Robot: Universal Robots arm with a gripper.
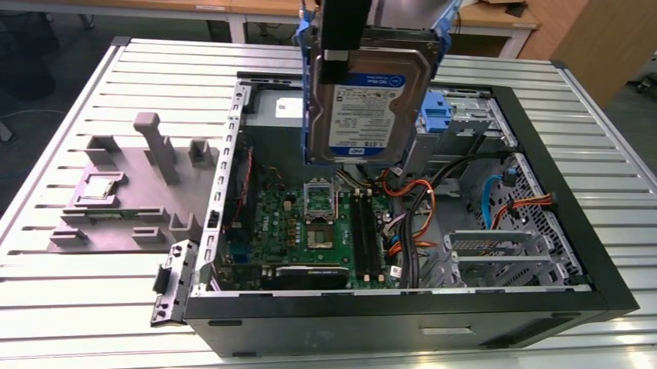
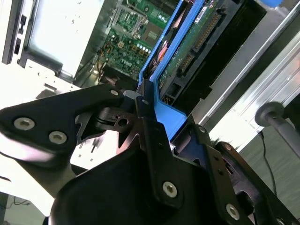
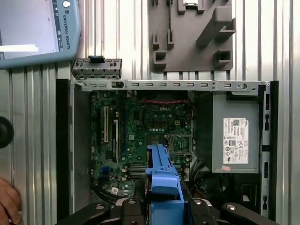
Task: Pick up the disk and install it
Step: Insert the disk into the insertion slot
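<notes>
The disk (image 1: pixel 370 108) hangs in the air over the open computer case (image 1: pixel 411 311), above the motherboard (image 1: pixel 318 231) and clear of everything inside. It stands on end, with its long axis close to vertical. Its white-and-blue label faces the exterior view, and its blue rails run down both long edges. The gripper (image 1: pixel 342 54) holds it from above at the upper end. In the second wrist view the black fingers (image 2: pixel 152 136) are clamped on the blue rail at that end, and the disk's (image 2: pixel 187 47) green circuit-board side shows beyond them, with the connector end pointing away from the gripper (image 2: pixel 149 105), down toward the case.

In the first wrist view the blue rail end of the disk (image 3: pixel 164 180) lies over the motherboard, beside the grey power supply (image 3: pixel 234 136).

The case lies on its side on a slatted metal desk (image 1: pixel 82 307). A grey fixture block (image 1: pixel 123 192) sits on the desk to the exterior view's left of the case. A person's hand (image 3: pixel 7 201) rests at the desk's edge in the first wrist view.
</notes>
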